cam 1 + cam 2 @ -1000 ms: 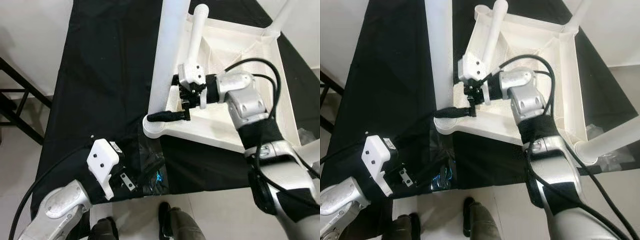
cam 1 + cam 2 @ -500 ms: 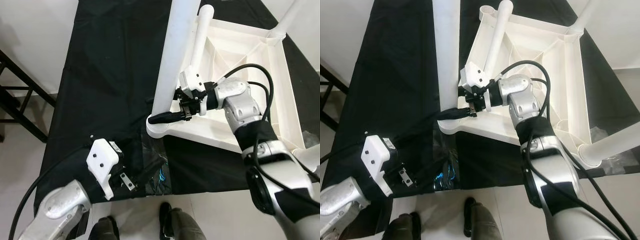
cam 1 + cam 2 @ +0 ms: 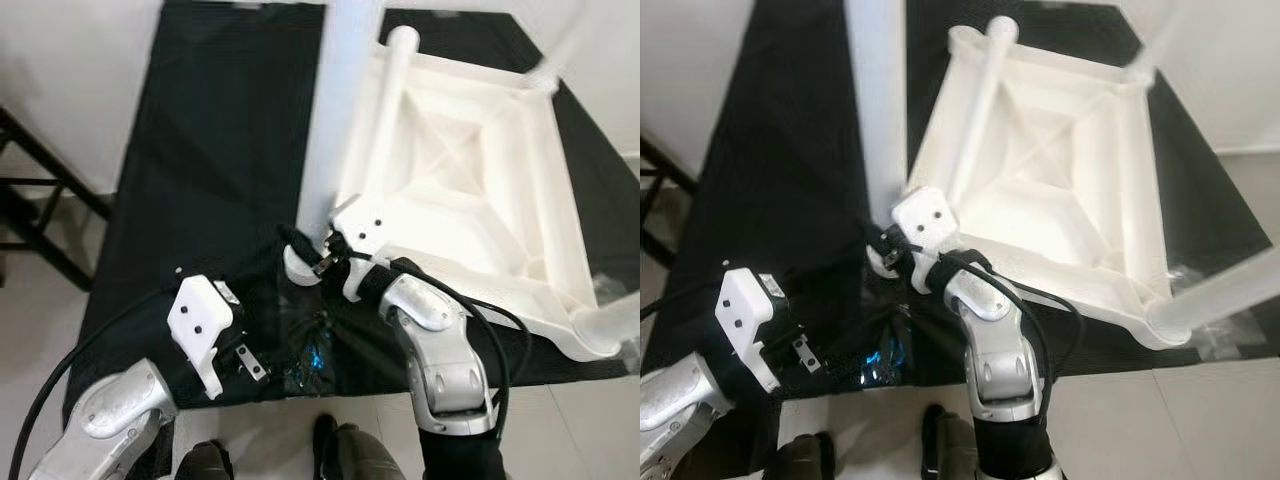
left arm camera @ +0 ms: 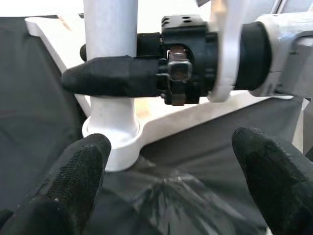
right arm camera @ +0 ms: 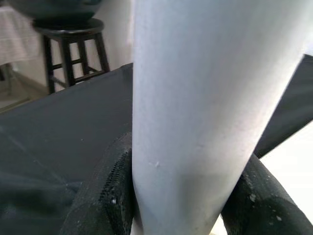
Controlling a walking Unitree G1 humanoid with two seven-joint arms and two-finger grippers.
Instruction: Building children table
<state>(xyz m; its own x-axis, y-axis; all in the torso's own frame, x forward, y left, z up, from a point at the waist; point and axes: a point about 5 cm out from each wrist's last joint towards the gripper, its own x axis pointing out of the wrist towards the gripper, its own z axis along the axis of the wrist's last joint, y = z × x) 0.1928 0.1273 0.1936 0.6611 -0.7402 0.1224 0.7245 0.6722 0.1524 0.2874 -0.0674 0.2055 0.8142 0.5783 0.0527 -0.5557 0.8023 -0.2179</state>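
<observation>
In the left eye view, a white children's table (image 3: pixel 470 180) lay upside down on a black cloth (image 3: pixel 220 150) spread over a work table, its ribbed underside facing up. One white table leg (image 3: pixel 340 110) stood upright in the table's near-left corner socket, and a second loose leg (image 3: pixel 385 120) lay across the underside just beside it. The right gripper (image 3: pixel 300 250) reached to the foot of the upright leg, its black fingers closed around the tube just above the socket. The left gripper (image 3: pixel 270 365) hung low over the near edge of the cloth, beside a crumpled clear plastic wrapper (image 3: pixel 310 355). In the right eye view, the same upturned table (image 3: pixel 1060 190) showed another leg (image 3: pixel 1225 290) rising from its near-right corner, and a dark stool frame (image 3: pixel 660 190) stood on the pale floor at the far left. In the left wrist view, the left gripper's two fingers (image 4: pixel 80 171) were spread wide with nothing between them, pointing at the round corner socket (image 4: pixel 112 139) where the right gripper (image 4: pixel 98 76) clasped the leg (image 4: pixel 110 29). In the right wrist view, the white leg (image 5: pixel 205 107) stood close between the two black fingers (image 5: pixel 112 191), which pressed against it on both sides, with the black cloth (image 5: pixel 58 117) and a dark stool (image 5: pixel 73 44) behind.
</observation>
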